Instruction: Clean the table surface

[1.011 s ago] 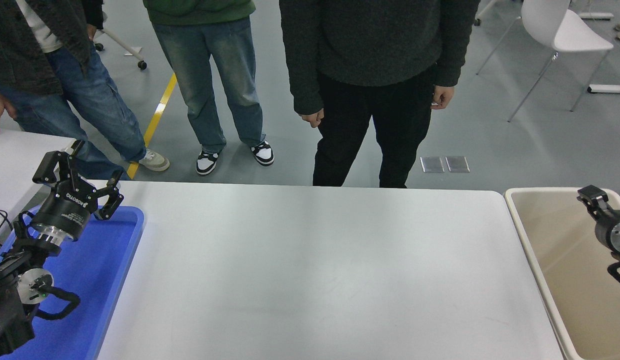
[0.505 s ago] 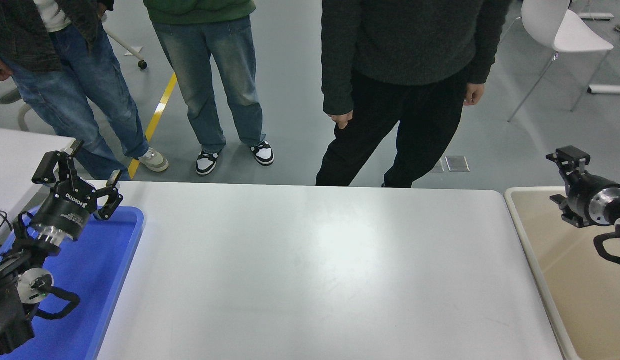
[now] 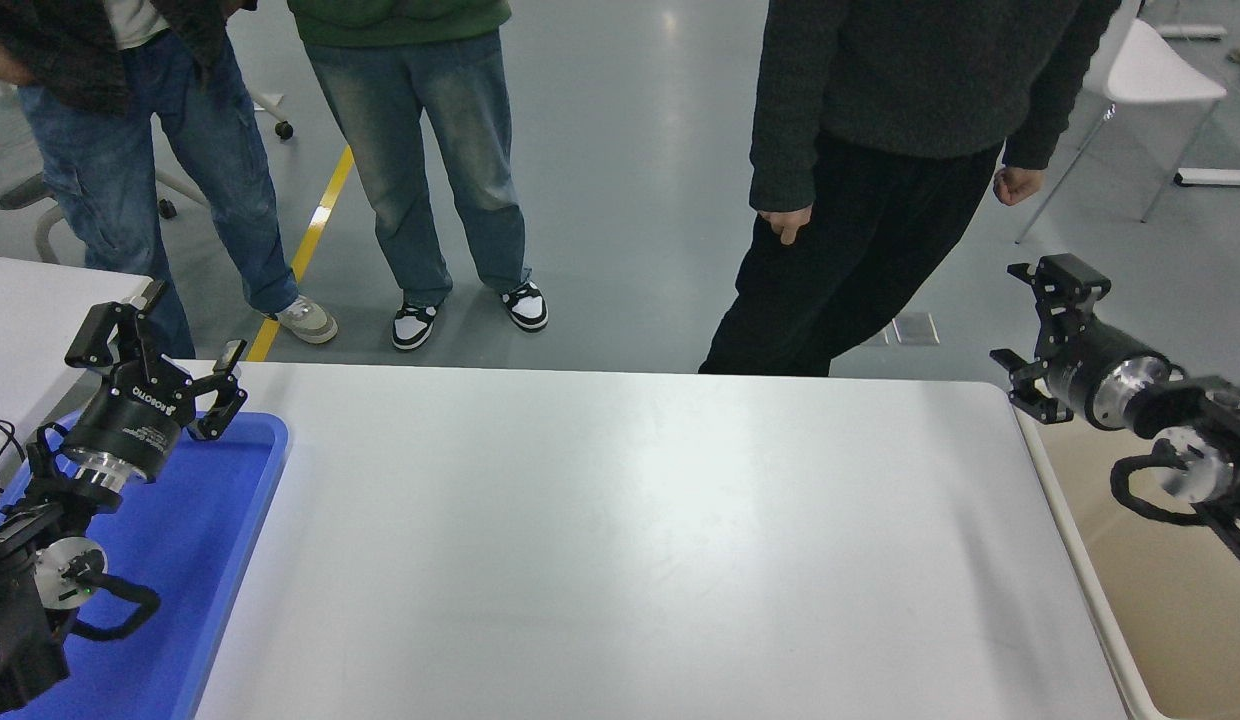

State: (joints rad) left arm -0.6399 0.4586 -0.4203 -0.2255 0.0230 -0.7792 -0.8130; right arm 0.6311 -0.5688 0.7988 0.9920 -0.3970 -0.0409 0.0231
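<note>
The table surface point(image 3: 630, 540) is a wide matte white top with rounded corners, and nothing lies on it. My right gripper point(image 3: 1030, 325) is open and empty, held up in the air over the table's far right corner, above the edge of the beige bin. My left gripper point(image 3: 155, 345) is open and empty, parked over the far end of the blue tray at the lower left.
A blue plastic tray point(image 3: 230, 520) lies along the table's left edge. A beige bin point(image 3: 1150, 620) stands at its right edge. Three people stand at the far side; the one in black point(image 3: 880, 200) is nearest the right corner. A second white table point(image 3: 30, 320) is at the left.
My right gripper has risen from above the beige bin and moved left and away, towards the table's far right corner. The person in black has stepped to the right. The left arm has not moved.
</note>
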